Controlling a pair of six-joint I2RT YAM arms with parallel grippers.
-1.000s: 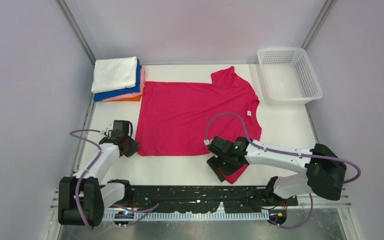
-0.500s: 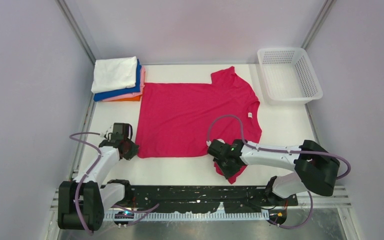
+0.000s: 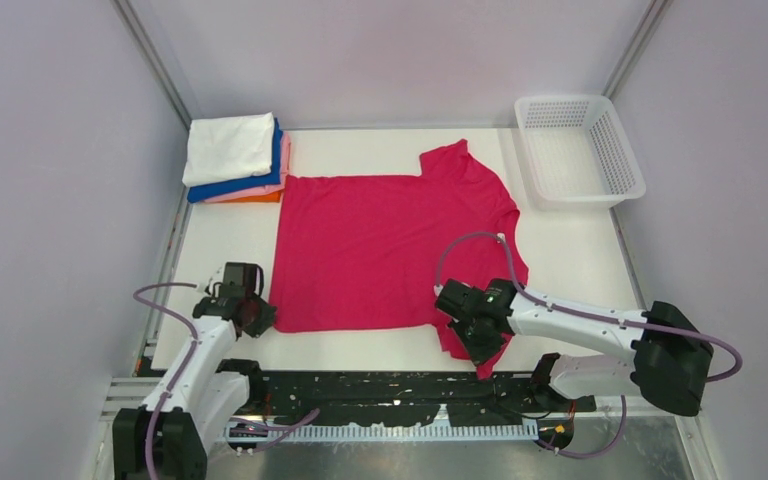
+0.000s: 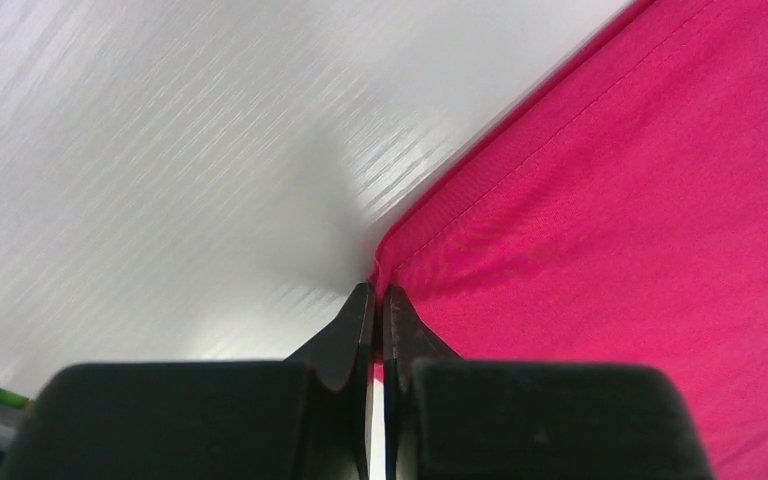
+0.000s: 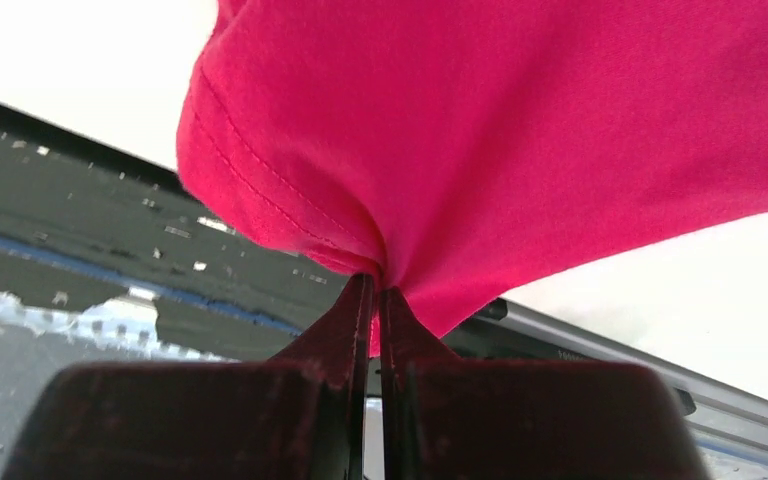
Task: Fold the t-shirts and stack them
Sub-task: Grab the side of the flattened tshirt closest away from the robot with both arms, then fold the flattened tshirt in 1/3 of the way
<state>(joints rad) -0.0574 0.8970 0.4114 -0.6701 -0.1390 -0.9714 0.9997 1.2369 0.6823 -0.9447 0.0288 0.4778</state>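
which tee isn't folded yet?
The magenta-red t-shirt, spread flat mid-table, its near corner and sleeve pinched by the left gripper and right gripper. The other shirts lie folded in the stack at the far left, white on top.

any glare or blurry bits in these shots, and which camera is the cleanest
Left wrist: a bright sheen streaks the table beside the magenta t-shirt, whose stitching is sharp; the left gripper is dark and soft. Right wrist: the right gripper is dim and blurred, the table behind it blown out. Top external: even light, faint shadows, the cleanest.
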